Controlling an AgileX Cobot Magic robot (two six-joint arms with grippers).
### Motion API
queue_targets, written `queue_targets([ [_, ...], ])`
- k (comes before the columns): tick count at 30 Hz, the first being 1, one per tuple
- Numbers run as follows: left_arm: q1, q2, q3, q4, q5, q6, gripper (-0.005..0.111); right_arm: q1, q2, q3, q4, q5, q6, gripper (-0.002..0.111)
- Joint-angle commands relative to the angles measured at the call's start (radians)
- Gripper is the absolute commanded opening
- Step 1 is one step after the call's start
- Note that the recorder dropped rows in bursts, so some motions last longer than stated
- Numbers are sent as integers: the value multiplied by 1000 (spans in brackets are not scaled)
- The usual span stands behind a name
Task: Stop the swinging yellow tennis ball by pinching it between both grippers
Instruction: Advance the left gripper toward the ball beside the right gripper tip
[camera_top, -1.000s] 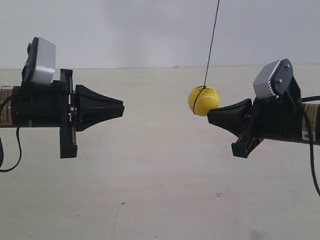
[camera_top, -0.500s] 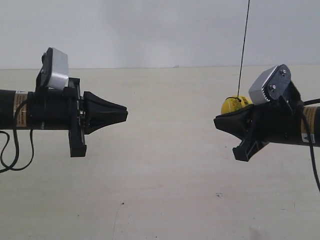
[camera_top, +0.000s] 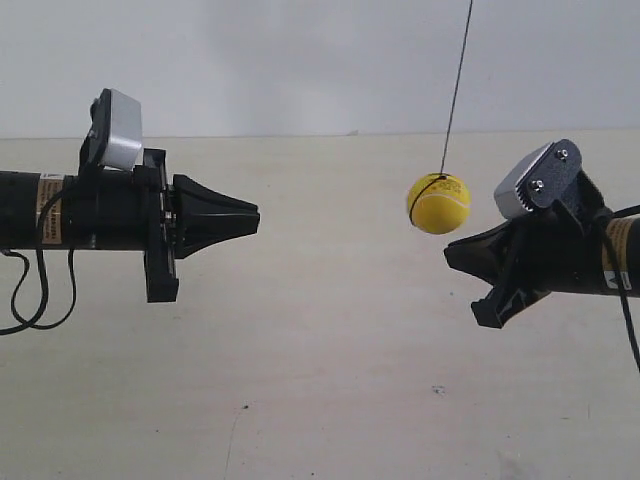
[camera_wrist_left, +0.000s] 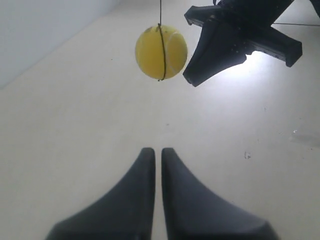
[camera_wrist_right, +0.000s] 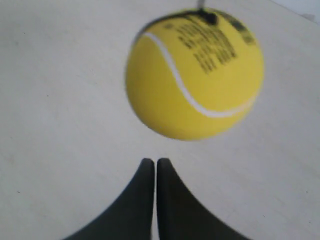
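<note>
The yellow tennis ball (camera_top: 439, 203) hangs in the air on a thin dark string (camera_top: 455, 85). My right gripper (camera_top: 448, 252) is shut, its cone tip just below and slightly right of the ball, apart from it. In the right wrist view the ball (camera_wrist_right: 195, 75) looms blurred just beyond that gripper (camera_wrist_right: 156, 161), white seam and black print showing. My left gripper (camera_top: 255, 218), also shut, points at the ball from far off on the exterior view's left. The left wrist view shows the ball (camera_wrist_left: 161, 52) well ahead of the left gripper (camera_wrist_left: 156, 150), beside the right gripper (camera_wrist_left: 200, 75).
A pale wooden tabletop (camera_top: 320, 380) lies under both arms, and a plain white wall (camera_top: 250, 60) stands behind. A black cable (camera_top: 30, 300) loops down from the left arm. Each arm carries a grey-white camera box (camera_top: 118, 130).
The ball has swung out from behind the right gripper's tip toward the left and hangs clear of it. The right gripper sits a little lower. The left gripper has edged slightly toward the ball.
</note>
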Motion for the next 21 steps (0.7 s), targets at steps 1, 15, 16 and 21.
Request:
queue_targets([
  [1, -5, 2, -8, 1, -13, -11, 5, -1, -1, 0, 7, 9, -7, 0],
  [15, -11, 2, -10, 12, -58, -23, 5, -1, -1, 0, -15, -143, 27, 0],
  [16, -19, 2, -12, 12, -58, -23, 5, -1, -1, 0, -15, -168, 27, 0],
  [21, -75, 2, -34, 32, -32, -46, 5, -1, -1, 0, -33, -225, 34, 0],
])
